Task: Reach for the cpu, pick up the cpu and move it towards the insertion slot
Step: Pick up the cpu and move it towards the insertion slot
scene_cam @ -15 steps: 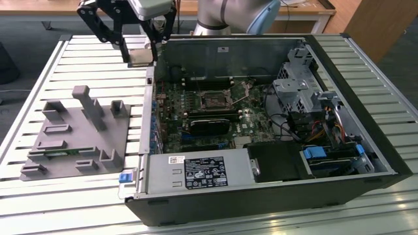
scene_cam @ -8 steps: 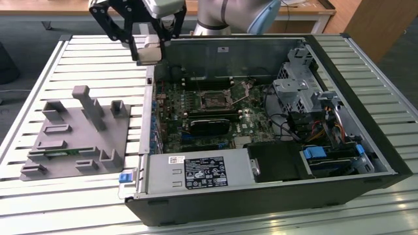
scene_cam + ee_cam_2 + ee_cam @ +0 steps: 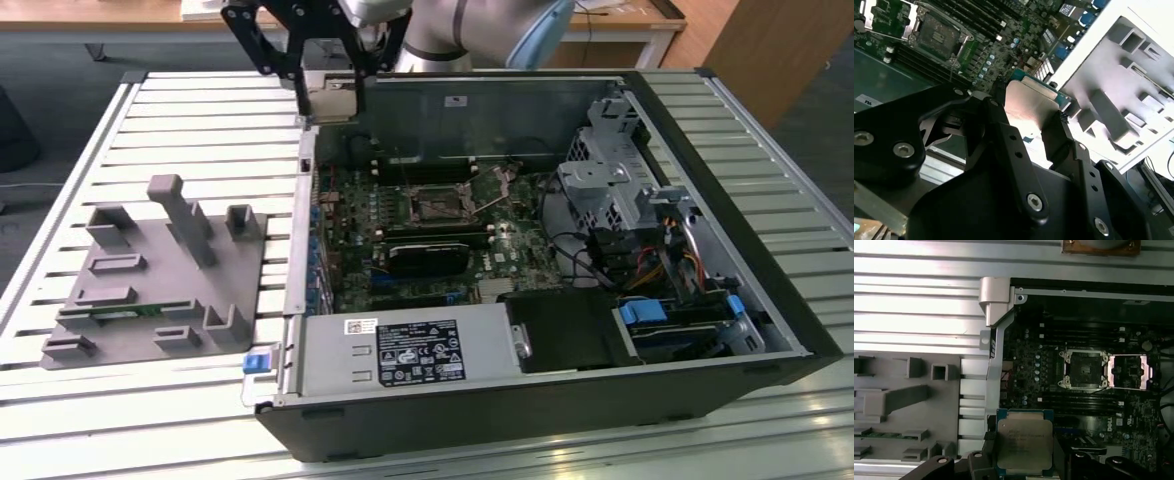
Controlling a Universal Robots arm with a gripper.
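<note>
The gripper (image 3: 327, 85) has its fingers (image 3: 1004, 125) closed on the cpu (image 3: 1024, 445), held in the air over the open computer case's (image 3: 694, 300) back corner. The chip is square, metal top facing the first wrist view. The empty socket (image 3: 1084, 370) lies well apart. The case rests on a slatted metal surface (image 3: 80, 150) beside a grey fixture tray (image 3: 147, 280).

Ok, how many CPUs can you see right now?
1. The cpu is clamped in the gripper, above the case edge beside the motherboard; its socket looks empty.
</note>
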